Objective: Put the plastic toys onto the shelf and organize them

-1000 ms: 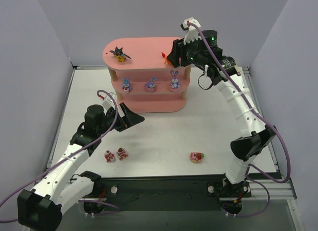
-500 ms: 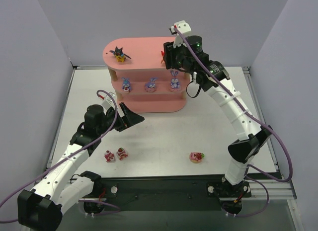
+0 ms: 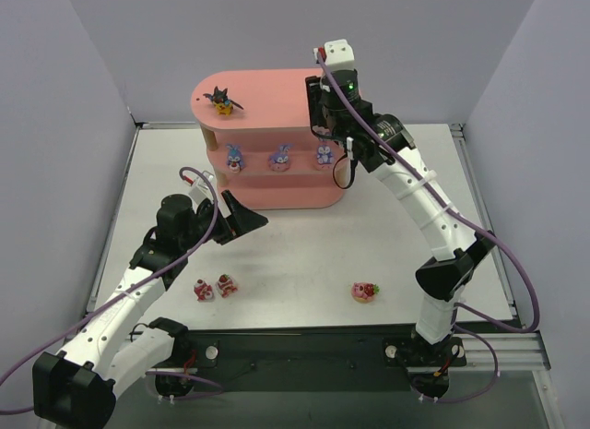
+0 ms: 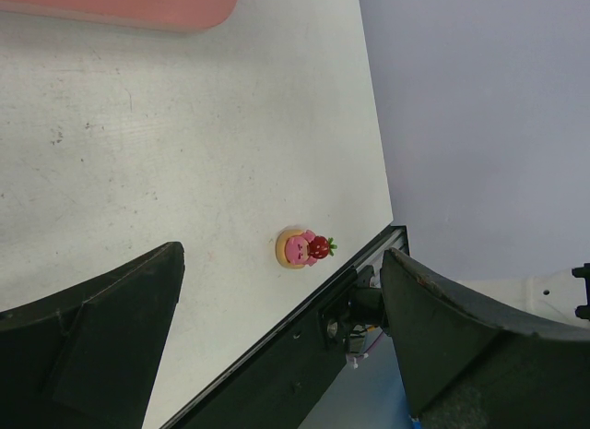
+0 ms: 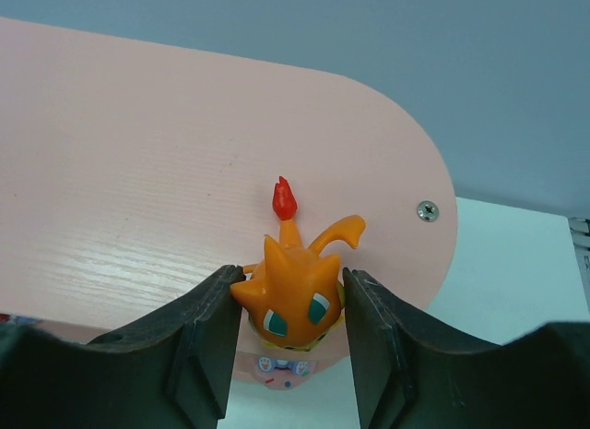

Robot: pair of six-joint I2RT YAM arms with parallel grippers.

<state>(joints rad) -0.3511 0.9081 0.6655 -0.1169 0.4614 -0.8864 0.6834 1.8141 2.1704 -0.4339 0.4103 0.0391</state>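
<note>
The pink shelf (image 3: 267, 86) stands at the back of the table. A black bat toy (image 3: 221, 100) sits on its top board, and three bunnies (image 3: 279, 157) stand on the middle tier. My right gripper (image 3: 319, 104) is over the right end of the top board (image 5: 138, 171). It is shut on the orange toy (image 5: 293, 295), which is hidden in the top view. Three red-and-white toys lie on the table: two at the front left (image 3: 215, 287) and one at the front right (image 3: 365, 291), also in the left wrist view (image 4: 304, 248). My left gripper (image 3: 241, 217) is open and empty above the table.
The table's black front rail (image 3: 304, 341) runs below the red-and-white toys. Grey walls close in the table on the left, back and right. The shelf's bottom board (image 4: 138, 5) shows at the top of the left wrist view.
My right gripper has turned almost on the spot with the orange toy, over the right end of the shelf's top board. The left arm has not moved.
</note>
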